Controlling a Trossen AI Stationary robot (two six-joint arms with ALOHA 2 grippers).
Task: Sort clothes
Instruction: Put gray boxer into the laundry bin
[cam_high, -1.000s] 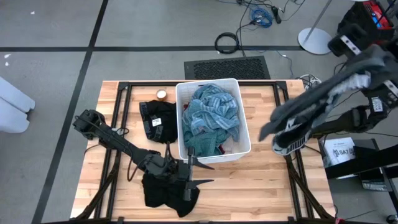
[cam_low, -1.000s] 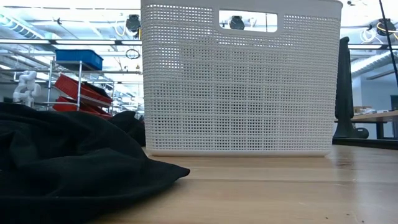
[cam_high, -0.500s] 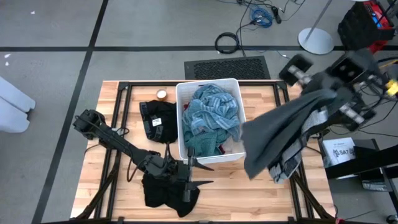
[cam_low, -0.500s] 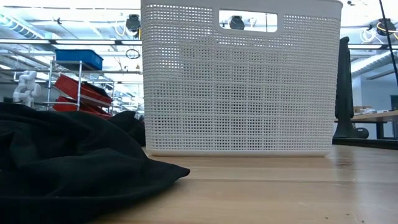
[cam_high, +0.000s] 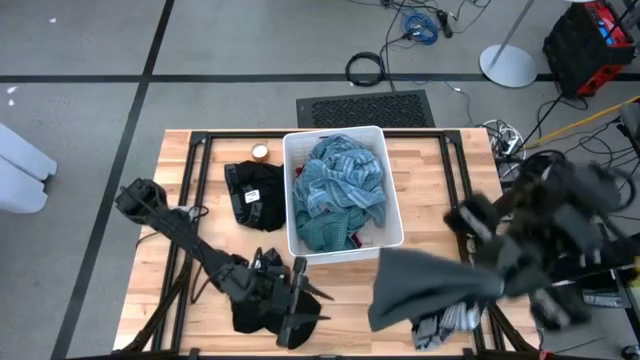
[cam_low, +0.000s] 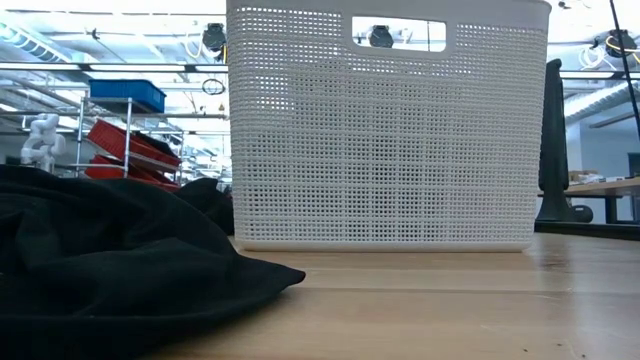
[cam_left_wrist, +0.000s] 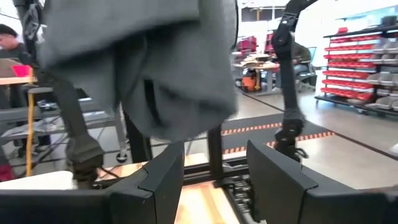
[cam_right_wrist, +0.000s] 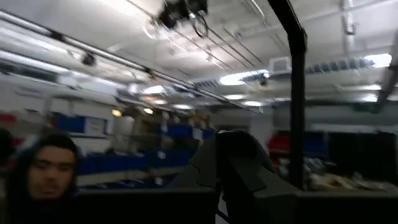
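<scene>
Swinging slightly down from high over the table's right edge, the right arm now carries the grey garment (cam_high: 425, 288) high over the table's near right corner, where the cloth hangs in a broad flap with a lighter patterned piece (cam_high: 447, 322) showing under its lower edge. That arm is a blur of dark links, bent back toward the right rim; the right gripper (cam_high: 497, 283) is pressed together on the garment's top edge. On the near left side the left arm has slid a little nearer the table's front edge: it reaches in from the left rim well above the table, and the left gripper (cam_high: 305, 298) is above the black garment (cam_high: 255, 315) with its fingers spread, holding nothing. From above, the bin (cam_high: 394, 214) sits mid-table with teal striped cloth (cam_high: 340, 185) heaped in it and a bit of magenta at its near end; a second black piece (cam_high: 255, 192) lies just left of the bin. The low view shows only the bin's perforated wall (cam_low: 385, 140) and the black cloth (cam_low: 110, 265) on the boards, neither arm. The left wrist view looks between its two parted fingers (cam_left_wrist: 165, 180) at the grey garment (cam_left_wrist: 143, 59) hanging in the air. The right wrist view faces the room, where a person shows, with dark cloth (cam_right_wrist: 233, 162) at its fingers.
</scene>
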